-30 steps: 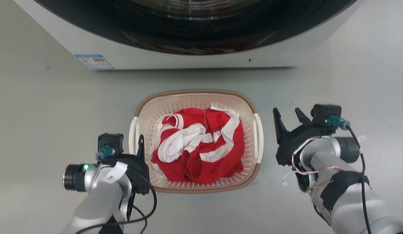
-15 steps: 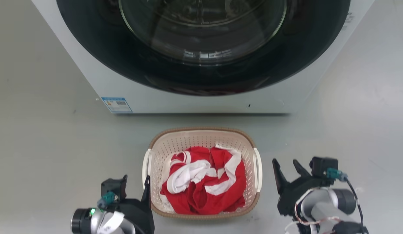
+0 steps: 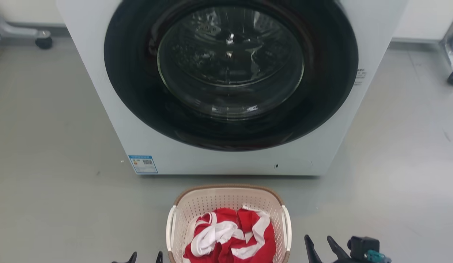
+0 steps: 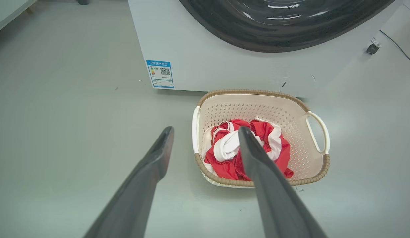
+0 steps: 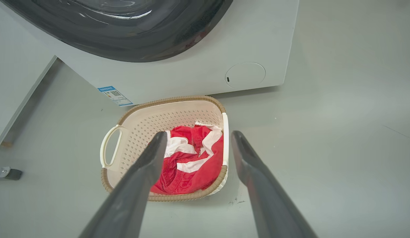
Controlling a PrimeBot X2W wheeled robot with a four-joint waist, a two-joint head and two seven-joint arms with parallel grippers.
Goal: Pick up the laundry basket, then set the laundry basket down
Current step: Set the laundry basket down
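1. The laundry basket point(image 3: 229, 187) sits on the floor point(image 3: 65, 204) right in front of the washing machine point(image 3: 226, 162), with a red and white garment point(image 3: 230, 243) bunched up inside
2. Left gripper point(image 3: 146, 257) has its fingers spread apart and is holding nothing. Same for the right gripper point(image 3: 318, 241): open and empty
3. The basket lies between the two grippers. Its long axis looks like it runs left-right across the robot, parallel to the washer front, so the left handle point(image 3: 170, 228) faces the left gripper and the right handle point(image 3: 287, 230) faces the right one
4. In the head view the left fingertips are just beside their handle and the right ones sit a bit further off, so I'd say the left arm is nearer
5. Each wrist view frames its handle between the open fingers, but neither gripper is touching it. My guess is the pick-up needs both to come down and inward
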